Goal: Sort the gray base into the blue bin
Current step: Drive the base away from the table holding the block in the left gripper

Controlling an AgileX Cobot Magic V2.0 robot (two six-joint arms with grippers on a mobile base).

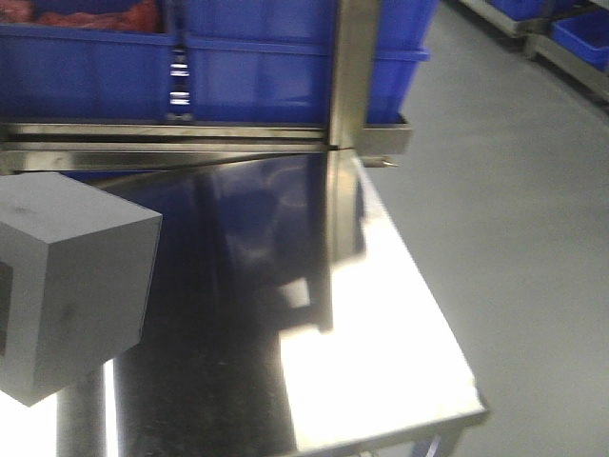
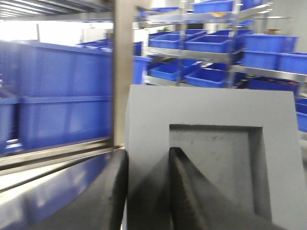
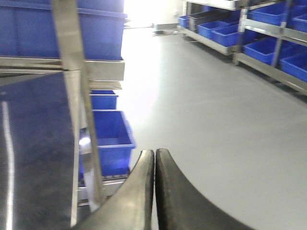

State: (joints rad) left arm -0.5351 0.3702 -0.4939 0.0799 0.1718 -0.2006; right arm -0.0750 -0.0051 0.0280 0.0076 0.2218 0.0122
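Though plain and matte, recessed gray base [image 2: 211, 108] in ribbed left gripper [image 2: 147, 160].

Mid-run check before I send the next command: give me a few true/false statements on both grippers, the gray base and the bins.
1. The left gripper pinches a wall of the gray base, with one finger inside its recess. True.
2. The right gripper carries a second block. False: its fingers are pressed together with nothing between them.
3. The gray base lies inside a bin. False: it is held by the left gripper, outside any blue bin, and the front view shows it in front of them.
4. A blue bin stands on the rack behind the steel table. True.
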